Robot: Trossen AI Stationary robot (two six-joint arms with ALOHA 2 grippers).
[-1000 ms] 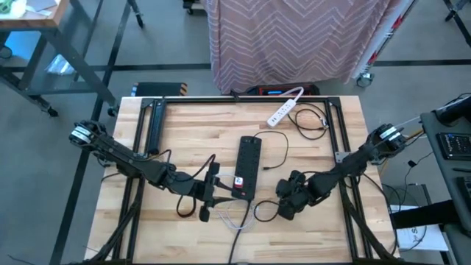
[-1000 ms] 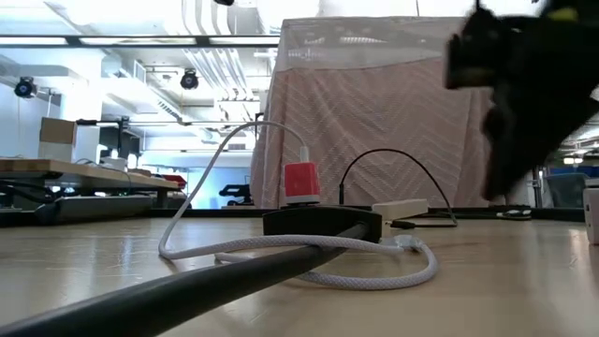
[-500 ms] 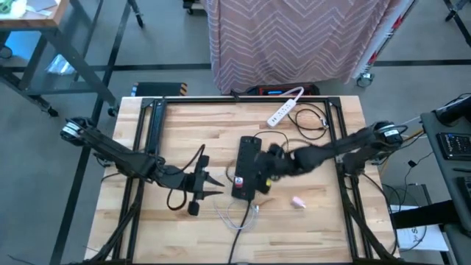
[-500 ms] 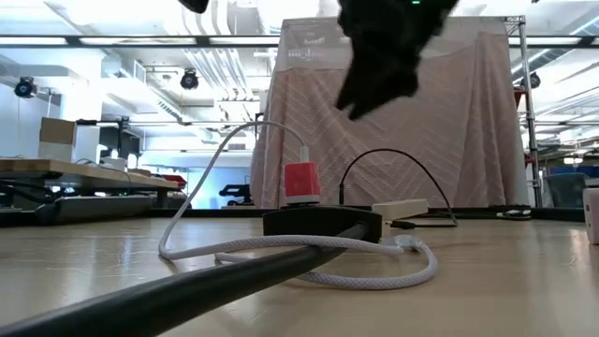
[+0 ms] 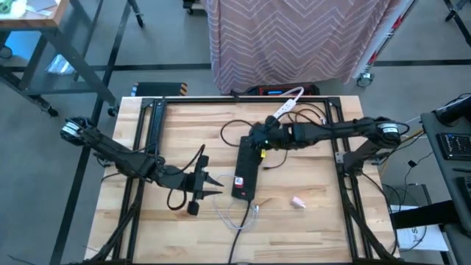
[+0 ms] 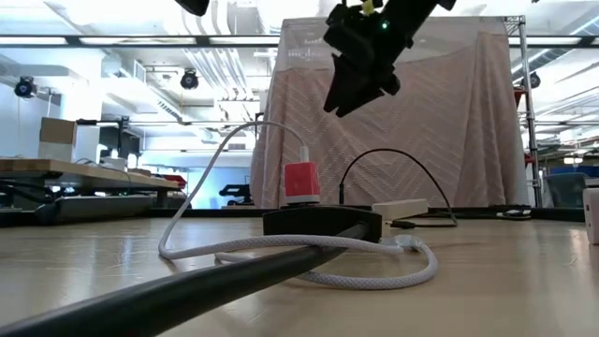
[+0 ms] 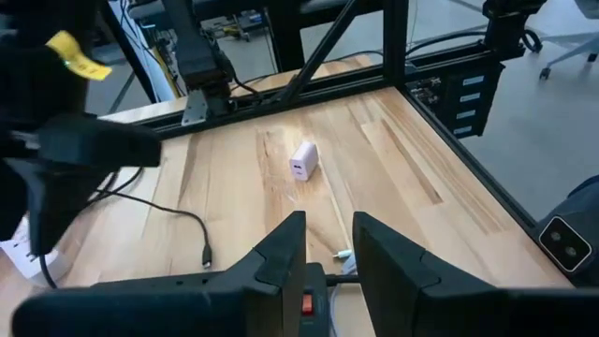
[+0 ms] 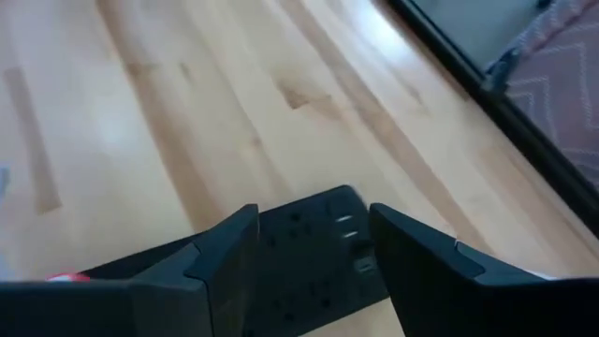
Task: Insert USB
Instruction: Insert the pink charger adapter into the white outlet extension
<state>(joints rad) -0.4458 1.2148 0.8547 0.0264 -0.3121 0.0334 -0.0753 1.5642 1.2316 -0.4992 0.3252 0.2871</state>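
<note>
**Two arms over a butcher-block table, strip and charger apart**

Two dark arms above a pale wooden table (image 5: 184, 125) framed in black rails. Near the middle, a black power strip (image 5: 246, 168) lying lengthwise, with a red-and-white plug (image 6: 301, 182) seated at its near end and a white braided cable (image 6: 309, 249) looping off it toward the near edge. To the right of the strip, well apart on bare wood, a small white USB charger (image 5: 297, 201), plugged into nothing. At the far edge, a white power strip (image 5: 284, 109) beside a tangle of black cord (image 5: 313, 118).

Right gripper (image 5: 259, 138) reaching in from the right, hovering above the far end of the black strip, fingers spread and empty; in the right wrist view, sockets visible between the two fingers. Left gripper (image 5: 210, 183) high on the left, toward the strip's near end, fingers parted, grasping nothing.

Beyond the table: grey floor, a rack draped in pink zigzag cloth (image 5: 294, 40), and in the low view an open workshop with ceiling ducts and lamps, benches at the left.
</note>
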